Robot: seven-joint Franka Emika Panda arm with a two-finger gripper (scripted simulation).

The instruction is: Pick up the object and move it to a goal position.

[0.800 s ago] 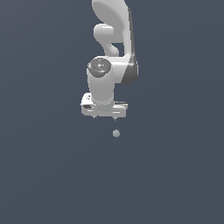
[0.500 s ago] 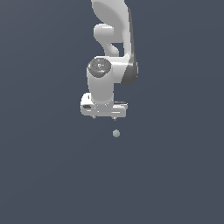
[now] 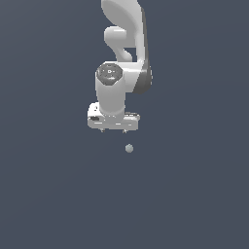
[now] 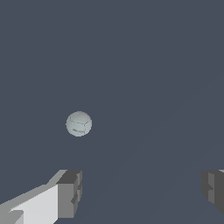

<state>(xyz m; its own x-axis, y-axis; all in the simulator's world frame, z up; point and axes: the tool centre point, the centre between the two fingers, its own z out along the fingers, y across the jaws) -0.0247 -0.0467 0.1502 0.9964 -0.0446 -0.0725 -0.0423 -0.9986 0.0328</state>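
Observation:
A tiny pale grey ball (image 3: 129, 148) lies on the dark grey surface. It also shows in the wrist view (image 4: 78, 124), apart from both fingers. My white gripper (image 3: 113, 130) hangs above the ball and a little toward the exterior view's left of it. Its jaws are wide open and empty. In the wrist view the gripper (image 4: 142, 192) shows two grey fingertips (image 4: 70, 192) far apart, and the ball lies ahead of them, not between them.
The white arm (image 3: 121, 58) rises from the gripper to the top edge of the exterior view. A plain dark grey surface (image 3: 194, 194) fills both views. No other object shows.
The gripper has shifted slightly toward the exterior view's left and a bit upward. The ball has not moved.

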